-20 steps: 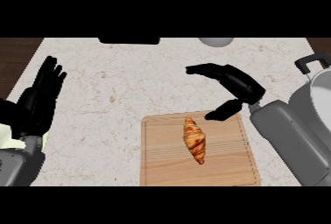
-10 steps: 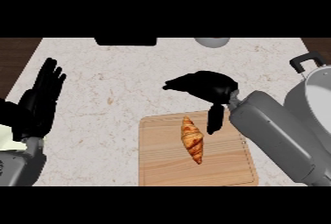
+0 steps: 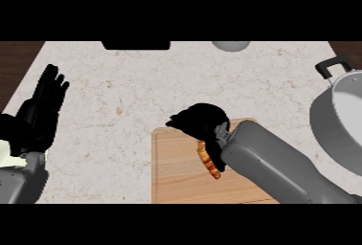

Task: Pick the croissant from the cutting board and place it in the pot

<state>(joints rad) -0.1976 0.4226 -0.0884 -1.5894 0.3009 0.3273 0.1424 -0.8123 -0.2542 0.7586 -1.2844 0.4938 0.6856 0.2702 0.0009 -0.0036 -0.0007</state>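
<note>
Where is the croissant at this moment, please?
In the head view, the croissant lies on the cutting board at lower centre, mostly hidden under the right hand; the pot is at the right edge.

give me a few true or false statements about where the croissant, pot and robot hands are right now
1. The croissant lies on the cutting board. True.
2. The croissant is already in the pot. False: the pot holds nothing that shows.
3. The right robot hand is over the board's top edge, covering the croissant's upper end. True.
4. The left robot hand is gripping the pot handle. False: it rests open at the view's left edge, fingers up.
5. The pot stands left of the board. False: it stands at the right.
</note>
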